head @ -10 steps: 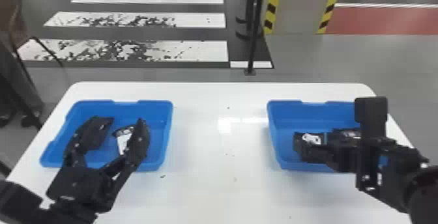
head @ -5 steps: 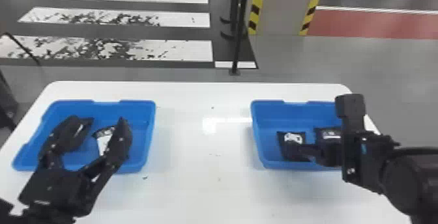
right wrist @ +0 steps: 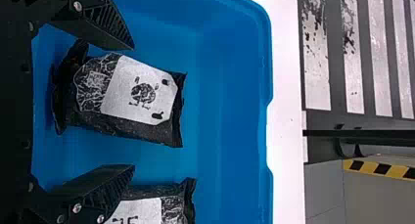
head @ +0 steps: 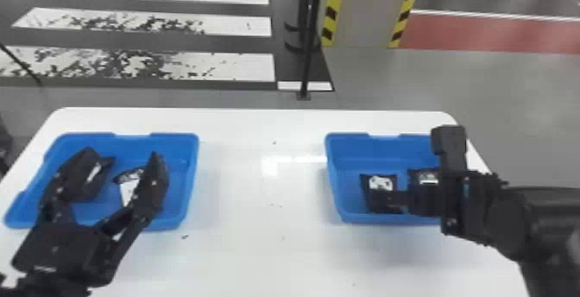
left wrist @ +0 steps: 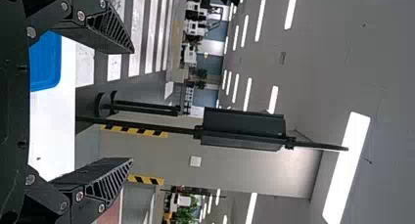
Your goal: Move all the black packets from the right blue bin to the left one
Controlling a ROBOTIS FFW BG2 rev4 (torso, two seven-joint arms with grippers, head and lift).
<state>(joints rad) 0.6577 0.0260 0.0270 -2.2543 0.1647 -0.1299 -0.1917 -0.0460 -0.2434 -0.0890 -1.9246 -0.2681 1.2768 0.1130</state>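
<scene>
In the head view, my left gripper (head: 122,156) stands open over the left blue bin (head: 193,175). Between its fingers a packet with a white label (head: 129,186) lies in that bin; another dark shape is partly behind the left finger. My left gripper (left wrist: 132,105) is also open in the left wrist view. Over the right blue bin (head: 334,179) is my right gripper (head: 425,199), partly covering two black packets. The right wrist view has my right gripper (right wrist: 133,107) open, with a labelled black packet (right wrist: 142,89) between its fingers and a second packet (right wrist: 169,204) beside one finger.
The white table (head: 263,188) stretches between the two bins. Beyond its far edge a dark post (head: 307,58) stands on the floor near a column with yellow and black stripes.
The head view has turned right, so both bins sit farther left in it. Relative to the right bin, my right gripper has shifted slightly left. The left gripper holds its place over its bin.
</scene>
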